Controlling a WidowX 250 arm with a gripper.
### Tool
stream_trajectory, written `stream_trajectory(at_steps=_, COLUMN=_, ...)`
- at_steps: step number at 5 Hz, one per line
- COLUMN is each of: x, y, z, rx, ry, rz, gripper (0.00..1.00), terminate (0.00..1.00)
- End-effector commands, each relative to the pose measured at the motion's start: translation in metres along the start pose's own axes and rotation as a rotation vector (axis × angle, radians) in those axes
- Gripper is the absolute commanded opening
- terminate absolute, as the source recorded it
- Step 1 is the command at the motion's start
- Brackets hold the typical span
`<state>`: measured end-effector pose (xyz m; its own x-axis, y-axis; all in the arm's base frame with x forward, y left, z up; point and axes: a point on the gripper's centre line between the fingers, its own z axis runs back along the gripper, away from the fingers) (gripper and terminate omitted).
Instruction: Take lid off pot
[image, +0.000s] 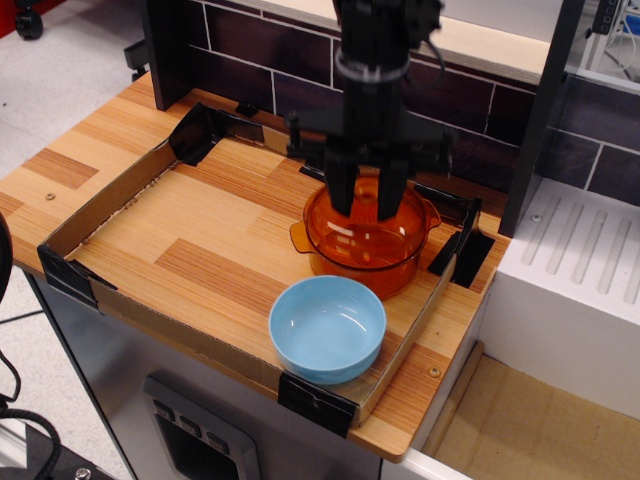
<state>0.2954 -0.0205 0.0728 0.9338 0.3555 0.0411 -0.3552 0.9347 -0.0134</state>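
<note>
Gripper jaws pinched on centre knob of lid, lid over pot at tray's right rear, just behind blue bowl. Lift straight up (pot may drag along), hold grip firm, clear rim before moving sideways
</note>
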Motion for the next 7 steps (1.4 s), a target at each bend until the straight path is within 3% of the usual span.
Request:
stream_trajectory(at_steps=1, x=0.014, y=0.024, z=0.059, rx=-0.096, ry=-0.125, rz=0.045, gripper=0.0, terminate=0.0)
stream_trajectory(at_steps=2, x=0.018, y=0.048, z=0.058, rx=-0.088, ry=-0.134, rz=0.048, gripper=0.0, terminate=0.0)
stream_trajectory(at_steps=3, x=0.034, y=0.073, z=0.052, rx=-0.072, ry=-0.09, rz=0.043, gripper=0.0, terminate=0.0)
stream_trajectory(at_steps=5, x=0.073, y=0.116, z=0.028, rx=-0.018, ry=-0.071, rz=0.106, gripper=0.0, terminate=0.0)
stream_trajectory(at_steps=7, x=0.081, y=0.133, z=0.004, rx=0.03, ry=-0.087, rz=0.064, gripper=0.0, terminate=0.0)
